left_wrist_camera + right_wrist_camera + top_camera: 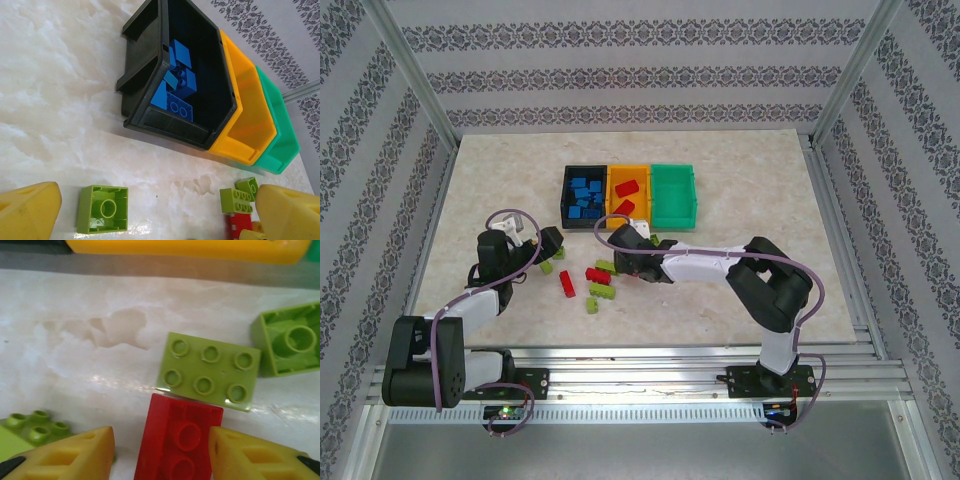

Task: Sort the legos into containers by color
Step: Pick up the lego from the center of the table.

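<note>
left pincer [159,202] spread wide | right pincer [161,437] spread astride red lego [182,432]

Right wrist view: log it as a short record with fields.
red brick: lying on the table
right pincer: open, straddling the red brick
six-stud green brick: studs up, looks to touch the red brick's far end
second green brick: hollow side up, to the right, apart
orange bin: along the top edge

Blue legos [586,193] lie in the black bin [566,196], red legos [626,187] in the orange bin [629,170]. Green and red bricks [596,273] lie scattered nearby.
</note>
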